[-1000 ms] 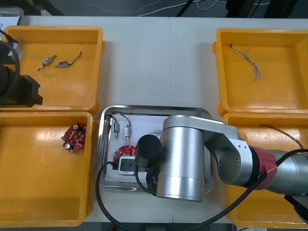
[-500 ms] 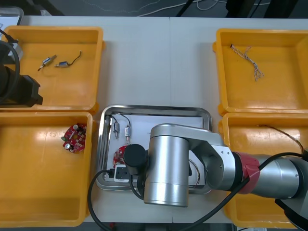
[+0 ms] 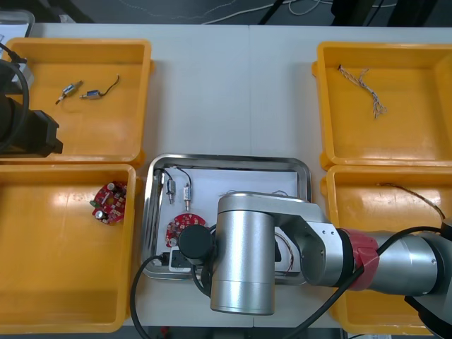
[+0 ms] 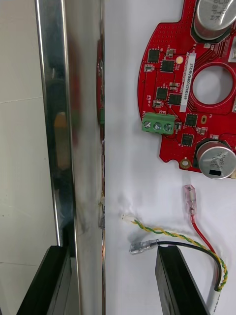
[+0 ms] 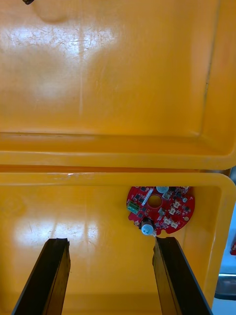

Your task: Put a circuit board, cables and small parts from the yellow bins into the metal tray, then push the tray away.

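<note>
Light surface point(image 3: 233, 92) carries four yellow bins and a metal tray point(image 3: 226, 160) between them. Nearest, the right arm point(image 3: 244, 258) reaches across the tray's near edge. In its wrist view the right jaws stand released and apart, straddling the tray's shiny wall point(image 4: 73, 123): one finger outside it, the other on the white liner just beside a green and yellow cable point(image 4: 196, 227) and a black cable point(image 4: 191, 244).

Loading looks done, so the step in hand is probably the push. It calls for bearing against that near wall and driving the tray straight away between the bins without skewing it.

Inside the tray also lie a red circuit board point(image 3: 182, 226) and small metal parts point(image 3: 178, 191).

The near left bin point(image 3: 42, 282) holds a second circuit board point(image 3: 108, 202). The near right bin point(image 3: 395, 212) holds a thin cable point(image 3: 413, 194). The left arm point(image 3: 21, 120) waits at the left edge, its left jaws released over the near left bin.

Farther off, the far left bin point(image 3: 92, 134) holds a few metal pieces point(image 3: 74, 90), and the far right bin point(image 3: 395, 134) a twisted cable point(image 3: 364, 88).
</note>
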`<state>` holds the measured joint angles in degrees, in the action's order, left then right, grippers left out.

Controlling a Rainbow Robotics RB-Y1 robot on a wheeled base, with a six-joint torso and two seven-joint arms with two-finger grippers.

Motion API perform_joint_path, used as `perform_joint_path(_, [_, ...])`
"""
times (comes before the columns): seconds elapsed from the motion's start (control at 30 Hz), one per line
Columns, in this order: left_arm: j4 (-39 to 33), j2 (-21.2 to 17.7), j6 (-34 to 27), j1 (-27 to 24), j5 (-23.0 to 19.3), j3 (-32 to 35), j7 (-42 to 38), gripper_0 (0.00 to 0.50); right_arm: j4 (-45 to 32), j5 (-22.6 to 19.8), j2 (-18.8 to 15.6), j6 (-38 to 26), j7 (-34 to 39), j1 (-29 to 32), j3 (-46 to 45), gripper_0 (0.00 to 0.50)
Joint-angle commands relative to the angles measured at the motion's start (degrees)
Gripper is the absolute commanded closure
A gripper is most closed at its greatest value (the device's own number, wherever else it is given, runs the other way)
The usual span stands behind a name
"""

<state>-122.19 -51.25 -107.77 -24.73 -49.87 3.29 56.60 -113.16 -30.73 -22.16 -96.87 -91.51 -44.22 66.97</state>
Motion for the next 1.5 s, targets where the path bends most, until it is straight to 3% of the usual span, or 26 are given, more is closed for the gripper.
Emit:
perform_joint_path(0.03, [-1.7, -1.8, 0.6, 0.8, 0.4, 1.5, 2.6, 0.0, -0.7, 0.2, 1.8, 0.5, -0.1, 1.3, 0.6, 0.0])
perform_joint_path(0.43, [-1.7, -1.8, 0.6, 0.8, 0.4, 1.5, 2.6, 0.0, -0.7, 1.3, 2.4, 0.5, 0.4, 3.2, 1.0, 0.0])
perform_joint_path(0.83, [-1.7, -1.8, 0.6, 0.8, 0.4, 1.5, 2.6, 0.0, -0.6, 5.1, 2.5, 1.4, 0.7, 5.0, 2.9, 0.0])
perform_joint_path(1.4, [-1.7, -1.8, 0.6, 0.8, 0.4, 1.5, 2.6, 0.0, 0.1, 6.2, 2.4, 2.3, 0.7, 6.2, 3.7, 0.0])
perform_joint_path(1.47, [-1.7, -1.8, 0.6, 0.8, 0.4, 1.5, 2.6, 0.0, 0.6, 6.4, 2.4, 3.0, 0.7, 6.2, 3.9, 0.01])
perform_joint_path(1.5, [-1.7, -1.8, 0.6, 0.8, 0.4, 1.5, 2.6, 0.0, 0.7, 6.4, 2.4, 3.2, 0.7, 6.2, 4.0, 0.073])
